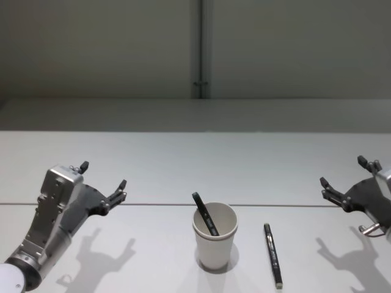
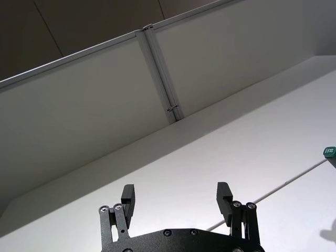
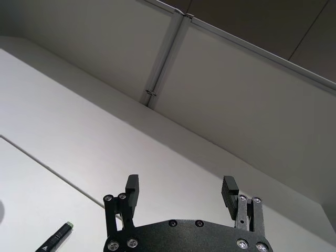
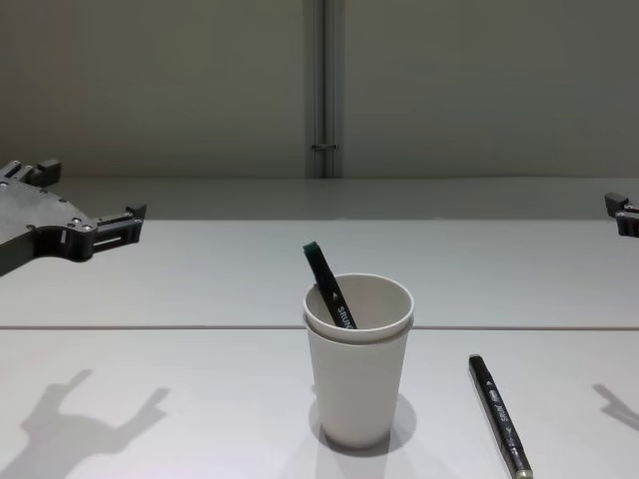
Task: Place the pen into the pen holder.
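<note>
The off-white paper pen holder (image 1: 215, 237) (image 4: 359, 369) stands upright near the table's front middle. One dark pen (image 1: 206, 213) (image 4: 329, 286) leans inside it, its green-capped end sticking above the rim. A second dark pen (image 1: 273, 254) (image 4: 499, 416) (image 3: 55, 242) lies flat on the table just right of the cup. My left gripper (image 1: 104, 175) (image 2: 176, 195) (image 4: 90, 190) hovers open and empty above the table, well left of the cup. Far to the right, my right gripper (image 1: 343, 171) (image 3: 181, 184) also hangs open and empty.
The white table (image 1: 183, 159) has a thin seam line (image 1: 159, 204) running across behind the cup. A grey partition wall with a vertical joint (image 1: 200, 55) stands behind the table's far edge.
</note>
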`<action>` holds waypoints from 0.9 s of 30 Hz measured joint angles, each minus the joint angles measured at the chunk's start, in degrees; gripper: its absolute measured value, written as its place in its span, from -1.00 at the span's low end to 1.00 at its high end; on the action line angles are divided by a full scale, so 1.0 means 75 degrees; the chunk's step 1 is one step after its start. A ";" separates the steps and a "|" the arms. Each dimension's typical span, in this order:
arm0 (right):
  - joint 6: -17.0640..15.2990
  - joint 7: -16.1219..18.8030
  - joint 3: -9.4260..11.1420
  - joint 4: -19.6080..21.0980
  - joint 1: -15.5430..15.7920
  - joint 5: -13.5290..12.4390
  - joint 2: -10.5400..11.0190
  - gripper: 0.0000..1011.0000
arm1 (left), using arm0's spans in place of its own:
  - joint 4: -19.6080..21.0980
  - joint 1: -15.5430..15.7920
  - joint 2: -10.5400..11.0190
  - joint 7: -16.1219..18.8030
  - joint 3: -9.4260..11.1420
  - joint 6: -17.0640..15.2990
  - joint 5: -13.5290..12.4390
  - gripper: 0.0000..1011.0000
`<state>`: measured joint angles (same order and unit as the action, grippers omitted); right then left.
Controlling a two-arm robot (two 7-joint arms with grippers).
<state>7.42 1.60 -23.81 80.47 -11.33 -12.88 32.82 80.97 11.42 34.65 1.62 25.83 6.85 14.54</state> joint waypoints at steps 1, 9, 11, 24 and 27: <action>0.0002 0.0019 0.0014 0.0005 0.0012 0.0000 0.0000 0.98 | 0.0000 0.0001 -0.0001 0.0000 0.0001 0.0000 0.0000 0.98; -0.0106 0.0166 0.0189 0.0182 0.0220 -0.0056 0.0025 0.98 | -0.0003 0.0001 -0.0001 0.0000 0.0004 0.0000 0.0000 0.98; -0.0187 0.0202 0.0243 0.0267 0.0321 -0.0086 0.0048 0.98 | -0.0004 0.0001 -0.0001 0.0000 0.0004 0.0001 0.0000 0.98; -0.0673 0.0579 0.0611 0.0805 0.0892 -0.0405 0.0256 0.98 | -0.0010 0.0001 -0.0001 0.0000 0.0005 0.0008 0.0000 0.98; -0.0769 0.0702 0.0673 0.0898 0.0955 -0.0491 0.0288 0.98 | -0.0010 0.0001 -0.0001 -0.0001 0.0005 0.0008 0.0000 0.98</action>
<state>1.65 6.86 -18.76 87.21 -4.17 -16.56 34.98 80.90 11.44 34.64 1.62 25.87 6.91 14.54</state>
